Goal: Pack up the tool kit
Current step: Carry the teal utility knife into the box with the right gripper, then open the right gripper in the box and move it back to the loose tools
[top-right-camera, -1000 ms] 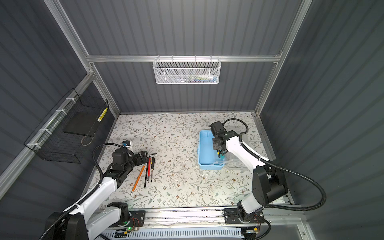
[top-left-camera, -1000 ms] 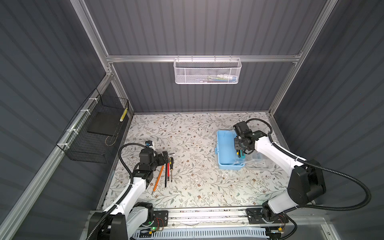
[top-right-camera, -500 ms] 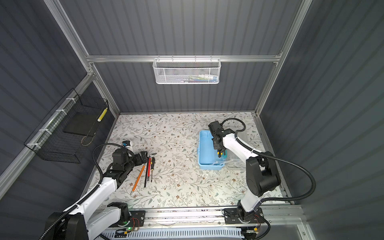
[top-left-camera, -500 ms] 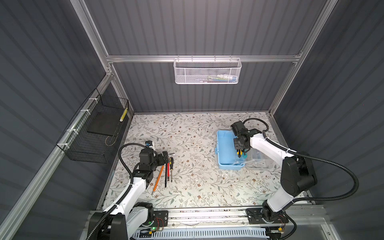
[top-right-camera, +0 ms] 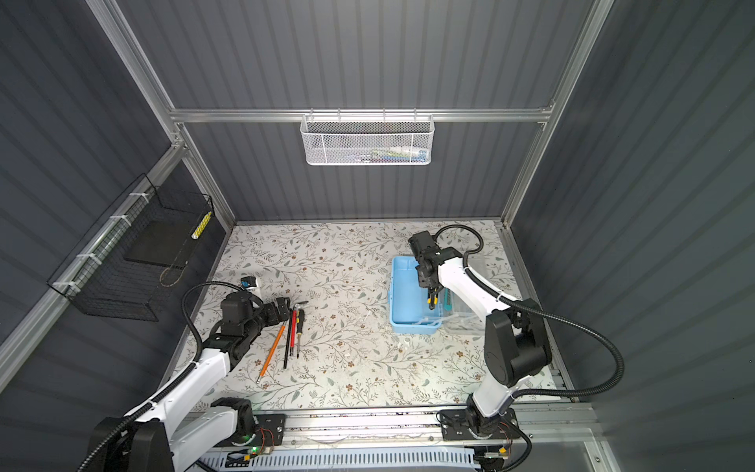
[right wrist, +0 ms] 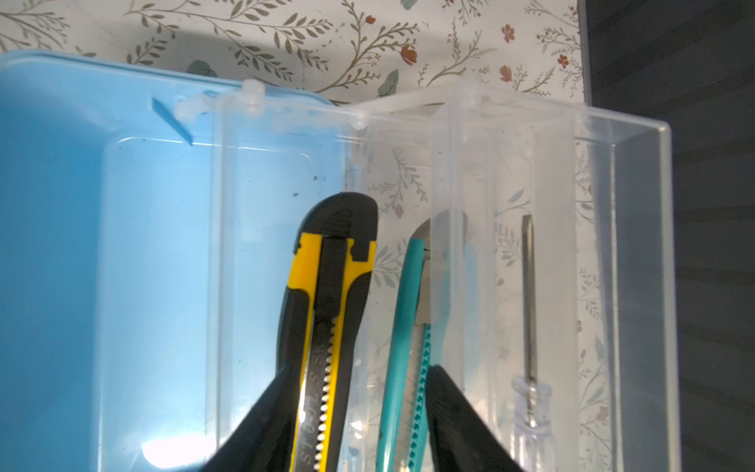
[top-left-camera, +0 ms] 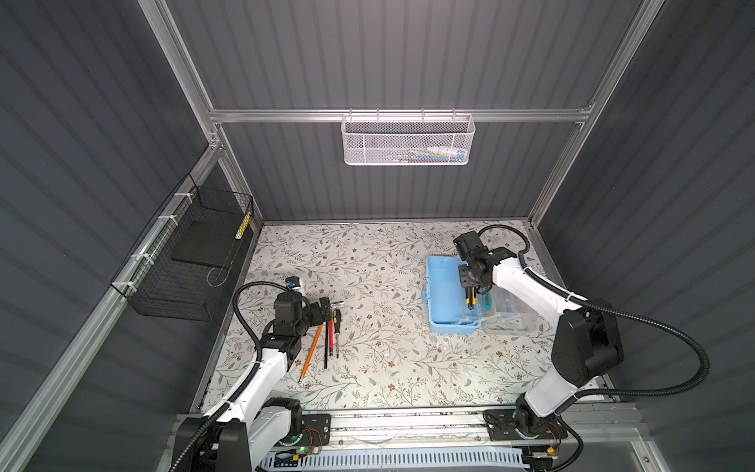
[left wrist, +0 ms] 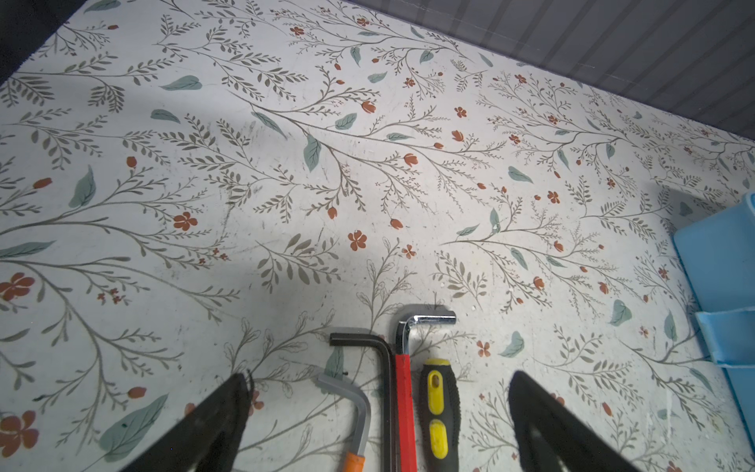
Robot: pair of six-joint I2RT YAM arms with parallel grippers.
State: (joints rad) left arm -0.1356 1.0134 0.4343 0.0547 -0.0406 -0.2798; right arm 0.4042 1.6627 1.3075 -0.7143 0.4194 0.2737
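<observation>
Here's the right gripper point(top-left-camera: 470, 292) down over the tool kit box point(top-left-camera: 439, 282), which sits open on the right side of the floral table point(top-left-camera: 380, 278), with its blue half toward the middle and its clear half point(top-left-camera: 510, 316) laid out beside it. From the right wrist camera the black fingers point(right wrist: 261, 417) stand parted wider than the yellow utility knife point(right wrist: 327, 286) between them. The knife sits hard by one finger with a gap to the other, so that's a loose, open claw, not a clamp. In that gap a teal cutter point(right wrist: 402, 327) lies in the clear half, and in a compartment further out there's a clear-handled screwdriver point(right wrist: 529, 306). Over on the other side, the left gripper point(top-left-camera: 322, 312) hangs low with its jaws spread wide, holding nothing. Below it, in the left wrist view, four tools lie side by side on the table: an orange-sleeved hex key point(left wrist: 359, 412), a black hex key point(left wrist: 380, 355), a red-sleeved chrome hex key point(left wrist: 404, 392) and a yellow-and-black screwdriver point(left wrist: 439, 408) — all well apart from the box.
</observation>
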